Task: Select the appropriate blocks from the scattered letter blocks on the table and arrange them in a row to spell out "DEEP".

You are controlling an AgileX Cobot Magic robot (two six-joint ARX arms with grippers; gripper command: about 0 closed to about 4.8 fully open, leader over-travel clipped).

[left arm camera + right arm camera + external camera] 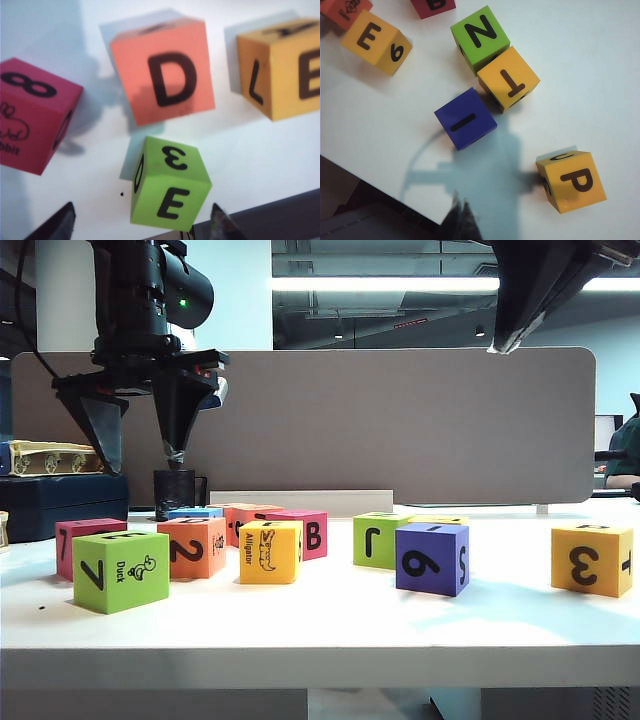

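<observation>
Blocks scattered on white table (330,625).
Lime block (167,189) shows E on top; left gripper (140,455) hangs released above it, right gripper (461,220) clenched, empty.

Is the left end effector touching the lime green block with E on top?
Apart. In the exterior view the left end effector hangs open well above the lime green block, with the grey partition visible between them.
</observation>
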